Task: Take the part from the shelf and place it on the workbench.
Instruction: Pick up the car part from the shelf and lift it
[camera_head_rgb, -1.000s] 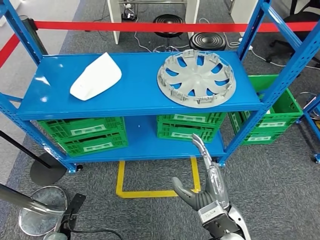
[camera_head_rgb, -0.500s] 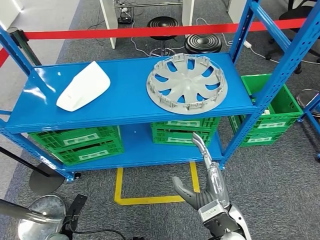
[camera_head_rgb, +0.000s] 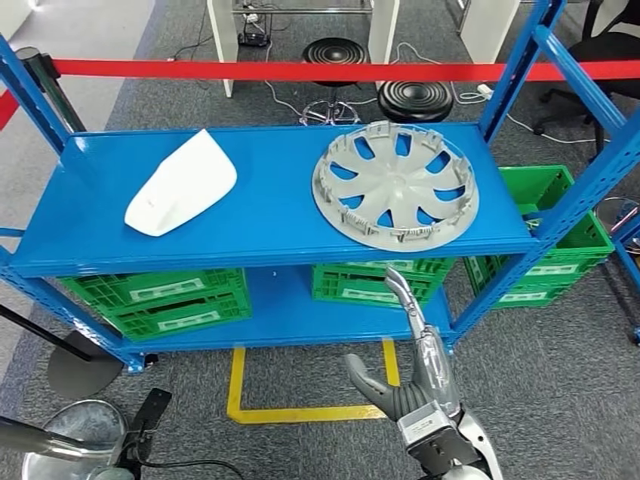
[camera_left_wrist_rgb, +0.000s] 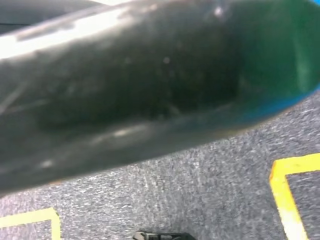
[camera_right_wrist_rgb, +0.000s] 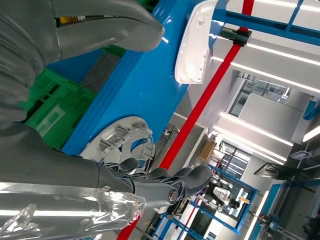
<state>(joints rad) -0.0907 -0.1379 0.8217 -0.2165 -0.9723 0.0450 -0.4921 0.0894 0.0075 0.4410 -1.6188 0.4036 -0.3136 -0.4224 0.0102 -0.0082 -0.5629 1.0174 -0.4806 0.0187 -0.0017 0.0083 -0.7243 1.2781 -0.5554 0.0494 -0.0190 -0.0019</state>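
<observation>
Blue shelf (camera_head_rgb: 272, 215) fills mid-frame; the hubcap (camera_head_rgb: 395, 185), likely my part, lies flat at its upper right. My right hand (camera_head_rgb: 407, 375), fingers spread and empty, waits lower centre. I'd reach up, taking the near rim. Left hand: can't tell.

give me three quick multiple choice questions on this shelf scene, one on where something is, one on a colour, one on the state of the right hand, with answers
1. Where does the round grey plastic wheel cover lie?
A. on the top blue shelf board
B. on the carpet
C. in a green crate

2. What colour are the plastic crates under the top board?
A. red
B. green
C. white

3. What is the right hand doing?
A. gripping the wheel cover
B. pressing the white moulded shell
C. holding nothing, fingers apart

Answers:
1 A, it lies flat on the blue metal shelf, right of the white moulded shell.
2 B, all crates are green.
3 C, it hangs below the board's front edge, touching nothing.
</observation>
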